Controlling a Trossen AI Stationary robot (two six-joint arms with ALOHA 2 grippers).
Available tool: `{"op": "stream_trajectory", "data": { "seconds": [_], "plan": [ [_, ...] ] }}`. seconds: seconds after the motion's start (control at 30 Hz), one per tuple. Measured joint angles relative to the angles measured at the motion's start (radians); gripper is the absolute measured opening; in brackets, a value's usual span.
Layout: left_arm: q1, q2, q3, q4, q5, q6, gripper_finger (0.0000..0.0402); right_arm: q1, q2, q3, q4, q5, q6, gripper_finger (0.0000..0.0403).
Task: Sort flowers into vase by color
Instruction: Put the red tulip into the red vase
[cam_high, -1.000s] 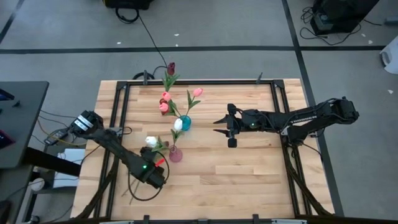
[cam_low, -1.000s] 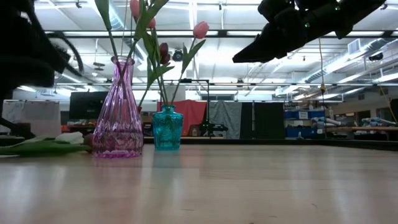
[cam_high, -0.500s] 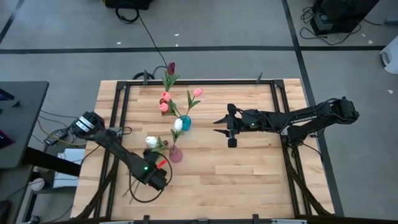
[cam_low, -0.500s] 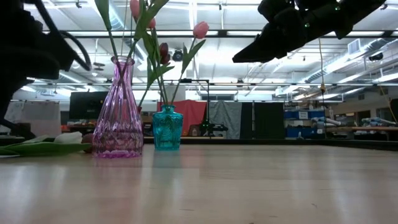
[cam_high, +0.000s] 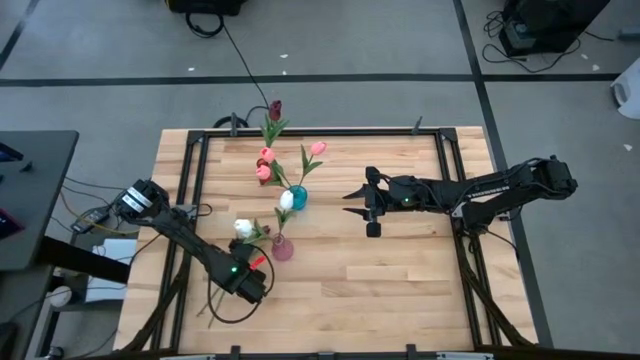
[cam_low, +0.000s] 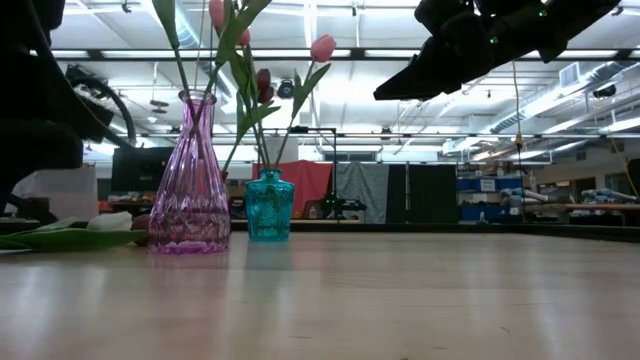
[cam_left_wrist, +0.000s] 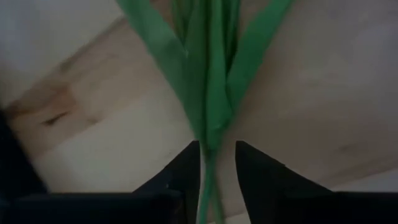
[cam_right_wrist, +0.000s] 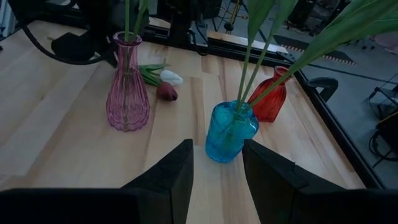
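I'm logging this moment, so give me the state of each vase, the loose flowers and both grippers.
pink vase: upright, a stem in it
blue vase: upright, holding stems
red vase: upright, a stem in it
white tulip: lying loose on the table
maroon tulip: lying loose beside the white one
left gripper: open, straddling a green stem
right gripper: open, empty, raised above the table

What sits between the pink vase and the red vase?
The teal vase stands between the pink vase and the red vase, as the right wrist view shows.
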Motion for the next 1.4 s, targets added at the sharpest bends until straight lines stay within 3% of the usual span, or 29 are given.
{"op": "stream_trajectory", "data": {
  "seconds": [0.33, 0.57, 0.8, 1.03, 1.23, 1.4],
  "plan": [
    [0.0, 0.0, -0.021, 0.014, 0.02, 0.001, 0.0011, 0.0, 0.0, 0.0, 0.0, 0.0, 0.0, 0.015],
    [0.0, 0.0, 0.002, -0.031, 0.025, 0.025, 0.0003, 0.0, 0.0, 0.0, -0.001, 0.0, 0.0, 0.015],
    [0.0, 0.0, 0.183, -0.326, -0.026, 0.055, 0.0001, 0.0, 0.0, 0.0, -0.003, 0.001, 0.0, 0.015],
    [-0.029, 0.0, 0.31, -0.427, -0.046, 0.052, 0.0001, 0.0, 0.0, 0.0, -0.006, 0.001, 0.0, 0.015],
    [-0.144, -0.054, 0.38, -0.533, -0.114, -0.141, 0.0001, 0.0, 0.0, 0.0, -0.011, 0.001, 0.0, 0.015],
    [-0.275, -0.142, 0.38, -0.538, -0.339, -0.375, 0.0, 0.0, 0.0, 0.0, -0.01, 0.001, 0.003, 0.015]
  ]
}}
